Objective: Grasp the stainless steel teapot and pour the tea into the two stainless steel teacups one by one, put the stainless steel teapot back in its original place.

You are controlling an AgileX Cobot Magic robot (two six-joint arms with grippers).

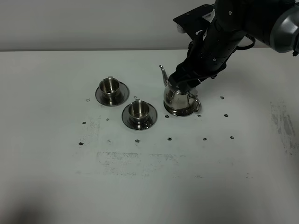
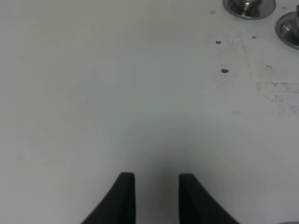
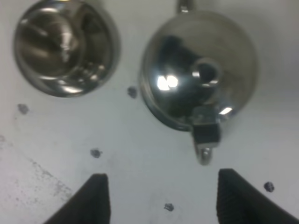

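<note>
Stainless steel teapot (image 1: 180, 99) stands upright on the white table (image 1: 149, 186), right of centre in the high view, lid on, with the lid knob (image 3: 205, 72) at top centre. The spout (image 1: 163, 73) points to the rear-left and the loop handle (image 3: 205, 142) sits on the opposite side, toward the front-right. A wider shiny rim at the base is the pot's own flared bottom. Front teacup (image 1: 138, 109) stands upright on its saucer (image 1: 152, 119), near the pot's left side and not touching it. Rear teacup (image 1: 110, 87) on its saucer (image 1: 124, 93) is further left and back, just beside the front set. The contents of the cups can't be read off the reflections. Right gripper (image 3: 162, 177) hangs above the pot on the handle side. Its jaws are spread wide, w/ each finger clear of the handle and nothing held. In the high view the right arm (image 1: 219, 42) covers the lid area from the rear-right. Left gripper (image 2: 156, 186) is over bare table, with its fingers parted by a narrow gap and nothing between them. Parts of both cup sets show at the far edge of the left wrist view, well apart from the tips. Dark specks (image 1: 169, 138) are scattered over the table around the set, w/ a scuffed patch nearer the front.
</note>
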